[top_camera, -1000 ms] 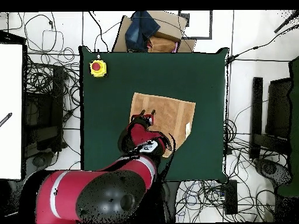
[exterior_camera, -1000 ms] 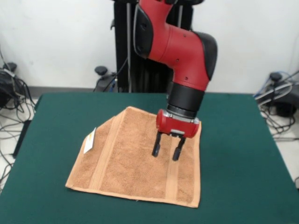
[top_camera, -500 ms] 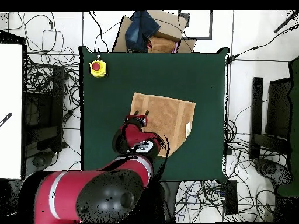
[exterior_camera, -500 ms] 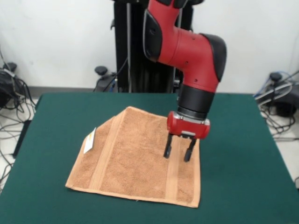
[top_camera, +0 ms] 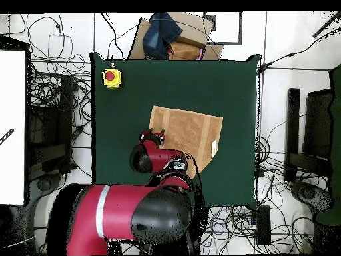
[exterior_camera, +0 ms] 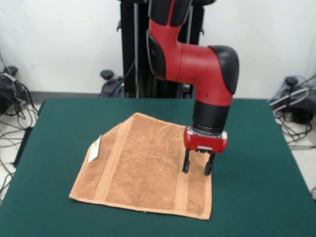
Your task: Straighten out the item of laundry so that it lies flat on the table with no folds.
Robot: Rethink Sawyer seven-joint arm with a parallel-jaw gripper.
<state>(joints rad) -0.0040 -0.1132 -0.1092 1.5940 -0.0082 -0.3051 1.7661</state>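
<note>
The item of laundry (exterior_camera: 140, 165) is an orange-tan towel spread on the green table (exterior_camera: 256, 148). Its white tag (exterior_camera: 95, 148) sits on the left edge. The far left corner looks folded in, leaving a slanted edge there. My gripper (exterior_camera: 197, 169) hangs open at the towel's right edge, beside the right woven band, with nothing between its fingers. I cannot tell whether the tips touch the cloth. From overhead, the gripper (top_camera: 152, 137) is at the left edge of the towel (top_camera: 192, 132), and the arm covers the towel's lower left part. The tag (top_camera: 214, 148) is on the right.
A red button on a yellow box (top_camera: 111, 78) stands in one corner of the table (top_camera: 133, 107). A cardboard box holding dark blue cloth (top_camera: 170, 33) lies beyond the table's far edge. Cables cover the floor on all sides.
The gripper has travelled rightwards in the front view, from around the towel's right woven band to its right edge, staying open. The towel has not moved.
</note>
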